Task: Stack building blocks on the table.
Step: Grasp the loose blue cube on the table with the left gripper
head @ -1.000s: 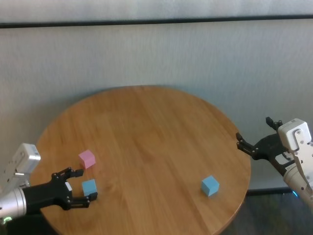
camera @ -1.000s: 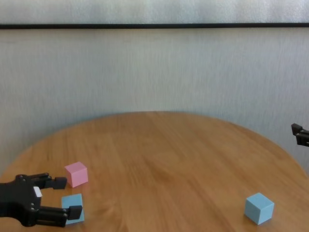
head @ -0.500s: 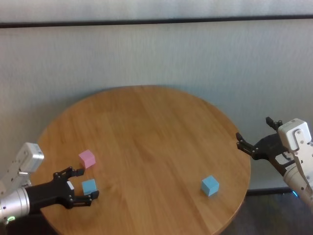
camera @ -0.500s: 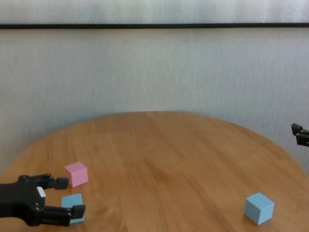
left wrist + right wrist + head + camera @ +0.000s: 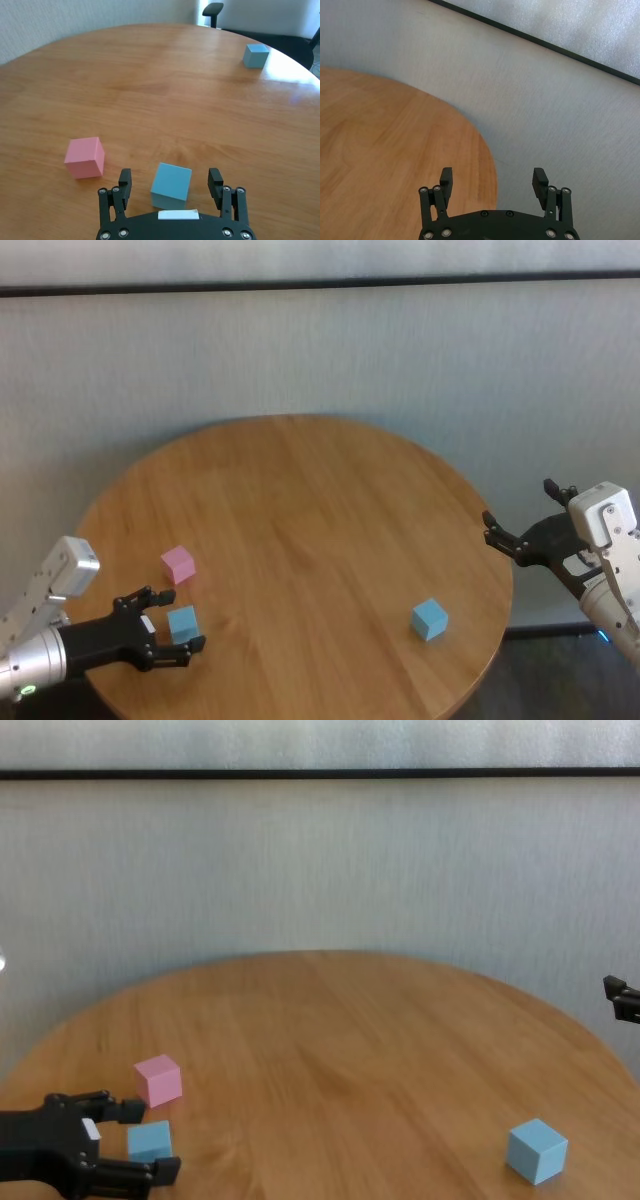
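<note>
Bright, even daylight; glare on table [image 5: 295,85]; soft shadows.

pink cube [image 5: 178,564] nr left claw [image 5: 171,624], mid table [image 5: 320,510] free

We seem to be in an office: a round wooden bench [image 5: 300,510], a plain grey wall [image 5: 320,350], and a swivel chair [image 5: 214,8] in the left wrist view's top right.

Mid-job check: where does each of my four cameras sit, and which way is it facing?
Head: high, looking down on the table; both arms show.
Chest: low at the near edge, facing the wall; left gripper in view.
Left wrist: behind open jaws flanking the near blue block.
Right wrist: off the table's edge, right gripper open, facing the wall.
All but the right wrist show the pink block.
</note>
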`<state>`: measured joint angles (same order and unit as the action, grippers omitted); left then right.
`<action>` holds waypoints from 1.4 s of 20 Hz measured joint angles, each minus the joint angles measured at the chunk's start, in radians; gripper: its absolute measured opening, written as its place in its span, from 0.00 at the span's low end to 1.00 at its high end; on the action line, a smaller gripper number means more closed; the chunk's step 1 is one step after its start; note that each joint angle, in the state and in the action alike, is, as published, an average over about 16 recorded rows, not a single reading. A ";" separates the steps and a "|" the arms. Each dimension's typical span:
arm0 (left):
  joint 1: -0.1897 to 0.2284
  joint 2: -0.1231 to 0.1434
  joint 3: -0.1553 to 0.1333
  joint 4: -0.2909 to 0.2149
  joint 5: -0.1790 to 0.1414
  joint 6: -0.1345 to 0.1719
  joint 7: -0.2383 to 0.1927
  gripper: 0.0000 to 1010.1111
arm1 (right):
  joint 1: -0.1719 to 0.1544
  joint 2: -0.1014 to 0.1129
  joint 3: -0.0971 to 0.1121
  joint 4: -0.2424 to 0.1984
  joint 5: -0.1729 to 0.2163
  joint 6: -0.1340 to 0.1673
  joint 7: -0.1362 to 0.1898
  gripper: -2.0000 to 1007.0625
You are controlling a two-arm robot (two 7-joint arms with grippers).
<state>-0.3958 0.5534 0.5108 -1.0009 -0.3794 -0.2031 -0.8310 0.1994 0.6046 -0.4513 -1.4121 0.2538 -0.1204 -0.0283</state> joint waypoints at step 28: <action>-0.010 -0.017 0.007 0.019 0.044 0.005 0.035 0.77 | 0.000 0.000 0.000 0.000 0.000 0.000 0.000 1.00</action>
<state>-0.4059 0.5367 0.5177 -0.9823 -0.3350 -0.1978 -0.7957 0.1994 0.6046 -0.4513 -1.4121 0.2538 -0.1205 -0.0283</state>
